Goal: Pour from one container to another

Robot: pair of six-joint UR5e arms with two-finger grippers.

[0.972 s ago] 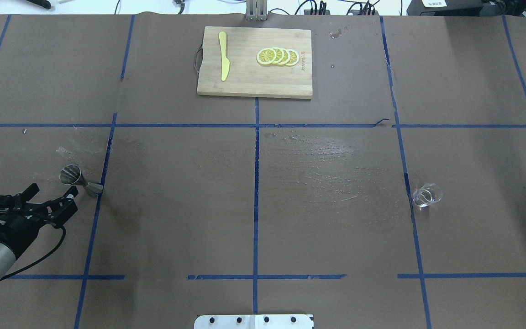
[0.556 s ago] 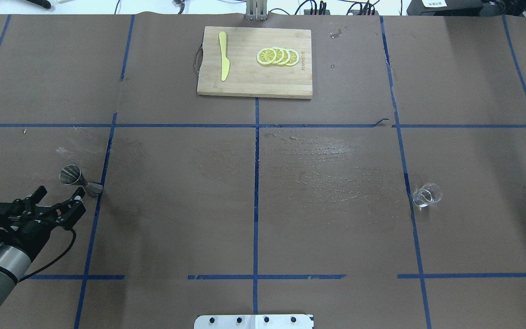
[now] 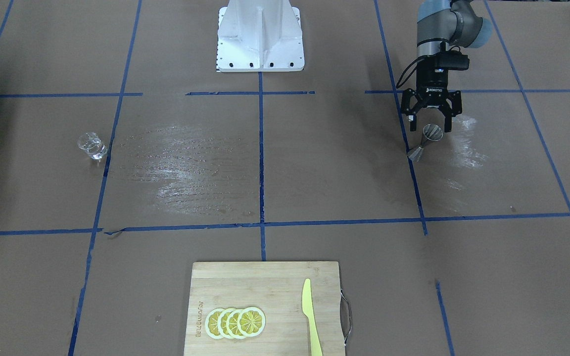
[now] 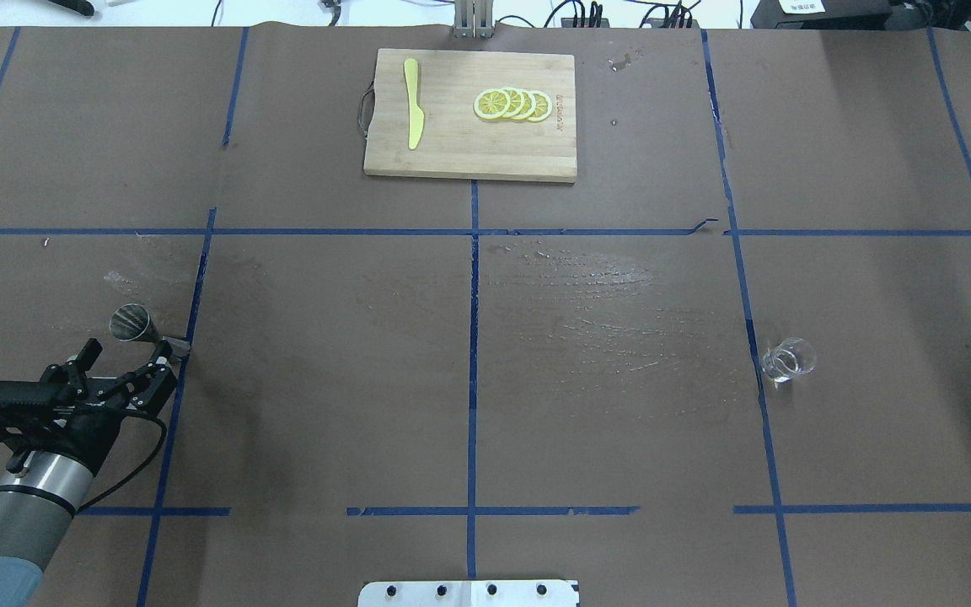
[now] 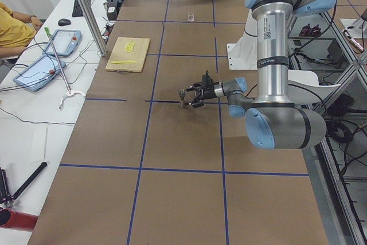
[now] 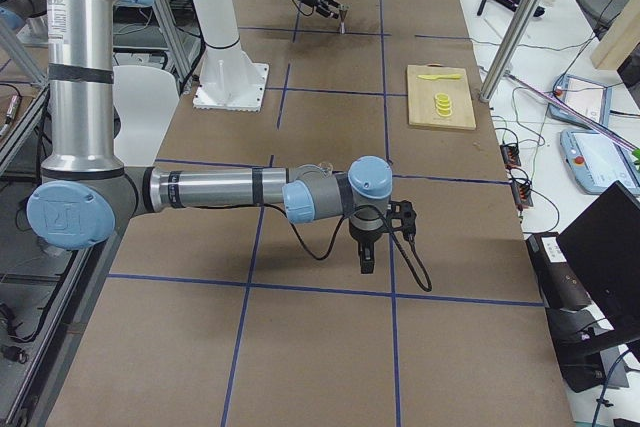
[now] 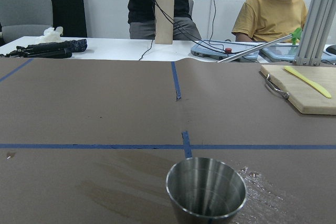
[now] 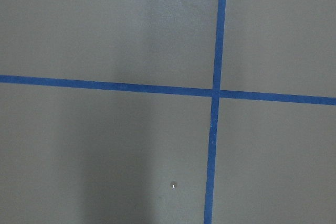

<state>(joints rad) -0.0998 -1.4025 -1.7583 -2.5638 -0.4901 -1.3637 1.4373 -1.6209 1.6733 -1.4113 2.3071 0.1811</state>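
The grey steel jigger (image 4: 135,324) stands upright on the left part of the table, beside a blue tape line. It also shows as the jigger (image 3: 428,137) in the front-facing view and close up in the left wrist view, jigger (image 7: 206,188). My left gripper (image 4: 130,356) is open, low over the table, just short of it, with nothing between its fingers. The clear glass cup (image 4: 789,358) stands alone at the right, cup (image 3: 91,146). My right gripper (image 6: 366,256) shows only in the exterior right view, pointing down at bare table; it is open.
A wooden cutting board (image 4: 452,152) lies at the far middle edge with lemon slices (image 4: 512,104) and a yellow knife (image 4: 412,103) on it. Wet streaks (image 4: 587,295) mark the paper at mid-table. People stand beyond the far edge.
My left gripper has moved down, closer to the jigger, and stays open. The jigger and the glass cup have not moved.
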